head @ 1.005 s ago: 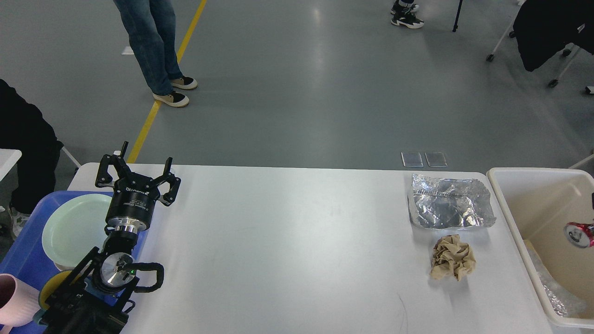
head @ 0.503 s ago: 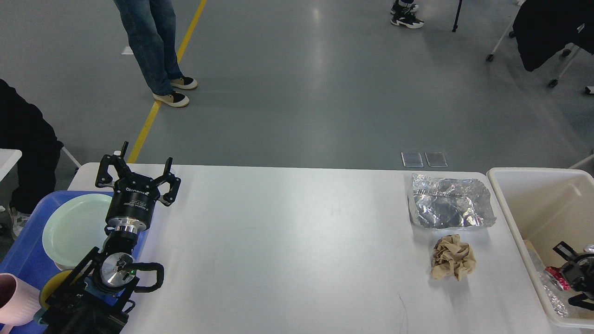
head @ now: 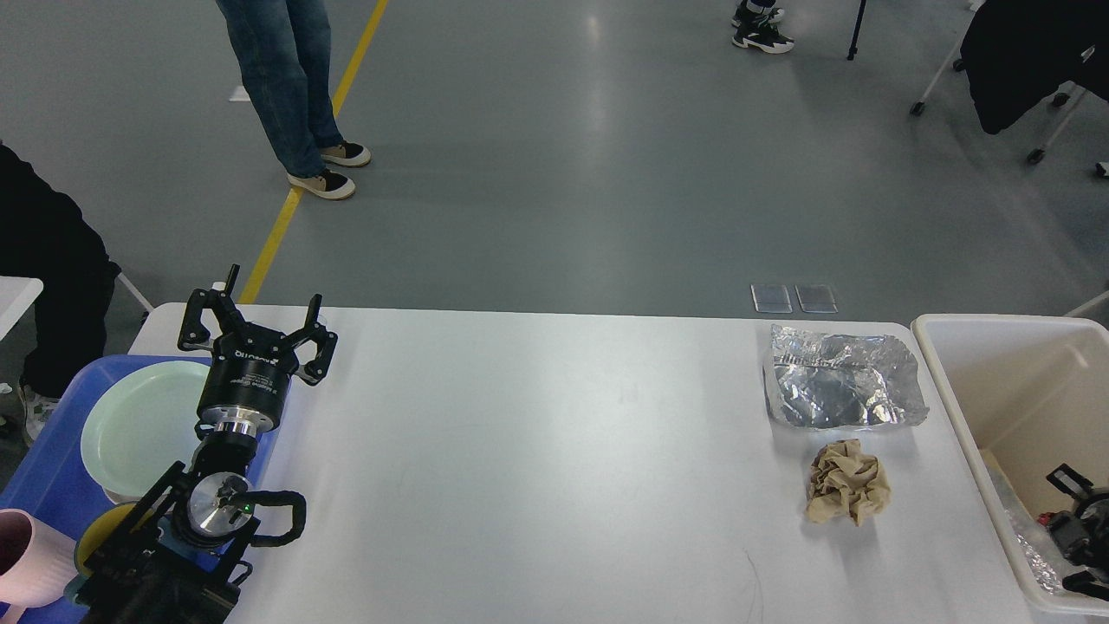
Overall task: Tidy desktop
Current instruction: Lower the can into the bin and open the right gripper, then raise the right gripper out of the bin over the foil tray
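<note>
The white desktop [head: 554,451] carries a crumpled silver foil wrapper [head: 840,390] at its far right and a ball of brown paper [head: 847,492] just in front of it. My left gripper [head: 257,325] stands open above the desktop's left edge, by the tray, with nothing between its fingers. My right gripper [head: 1074,529] is low inside the cream bin [head: 953,407], cut by the right edge of the head view. Its two fingers stand apart. A sliver of a red can [head: 1049,518] shows at its tip.
A blue tray [head: 52,468] at the left holds a pale green plate [head: 139,425], a pink cup [head: 26,559] and a yellow item [head: 91,542]. Clear crinkled plastic [head: 1031,546] lies in the bin. A person [head: 286,87] stands beyond the table.
The red can, held high over the bin a second ago, has gone down into it. My right gripper followed it down and has since drawn back to the right. The left arm is still.
</note>
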`<state>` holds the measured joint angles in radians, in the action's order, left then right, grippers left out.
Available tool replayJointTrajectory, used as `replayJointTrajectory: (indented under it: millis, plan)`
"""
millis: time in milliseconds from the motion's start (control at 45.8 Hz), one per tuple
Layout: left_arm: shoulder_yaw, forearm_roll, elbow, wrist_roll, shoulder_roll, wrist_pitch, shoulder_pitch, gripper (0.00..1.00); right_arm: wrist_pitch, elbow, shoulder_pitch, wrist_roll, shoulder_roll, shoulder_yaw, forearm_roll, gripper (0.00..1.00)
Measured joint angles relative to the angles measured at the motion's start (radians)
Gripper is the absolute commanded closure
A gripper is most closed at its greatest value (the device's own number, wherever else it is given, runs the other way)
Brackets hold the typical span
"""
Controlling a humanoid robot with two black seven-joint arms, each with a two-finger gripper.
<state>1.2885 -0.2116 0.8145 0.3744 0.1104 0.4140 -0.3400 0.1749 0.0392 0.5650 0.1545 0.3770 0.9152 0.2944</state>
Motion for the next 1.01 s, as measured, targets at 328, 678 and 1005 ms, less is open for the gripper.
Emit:
replayJointTrajectory:
  millis: [328,678,1005]
  plan:
    - [0.0,0.0,0.0,0.0,0.0,0.0,0.0,0.04,0.08,0.011,-0.016,-0.008,-0.006,0.002,-0.001,0.0]
    - [0.0,0.0,0.0,0.0,0.0,0.0,-0.001,0.04,-0.11,0.019,0.078,0.002,0.023,0.005,-0.001,0.0]
    - [0.0,0.0,0.0,-0.002,0.0,0.0,-0.001,0.04,-0.376,0.074,0.332,0.036,0.055,0.034,-0.038,0.0]
